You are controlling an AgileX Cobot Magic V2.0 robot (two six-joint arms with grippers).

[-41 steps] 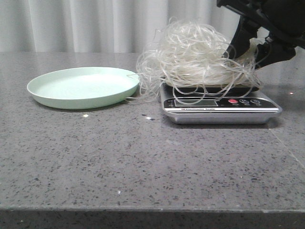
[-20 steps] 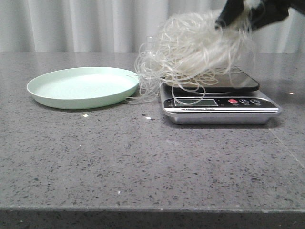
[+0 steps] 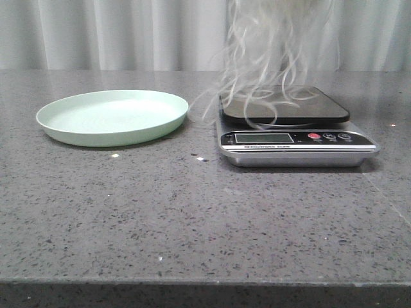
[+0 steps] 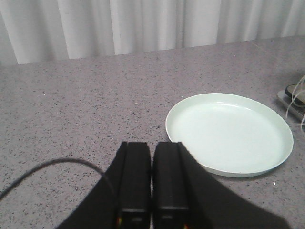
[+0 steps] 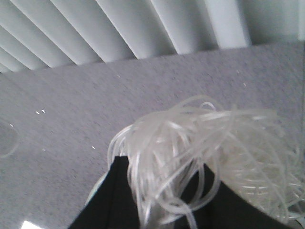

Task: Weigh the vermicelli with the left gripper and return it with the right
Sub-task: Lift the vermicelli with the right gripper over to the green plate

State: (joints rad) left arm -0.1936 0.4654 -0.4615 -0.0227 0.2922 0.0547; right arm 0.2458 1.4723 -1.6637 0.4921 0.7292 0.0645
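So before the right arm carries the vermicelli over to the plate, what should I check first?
1. Vermicelli held by the right gripper: ok, strands bunch between its fingers.
2. Vermicelli clear of the scale: not ok, loose loops hang down to its black top.
3. Plate empty: ok.
4. Left gripper out of the way: ok, shut, empty, beside the plate.
5. Path over the table free: ok.
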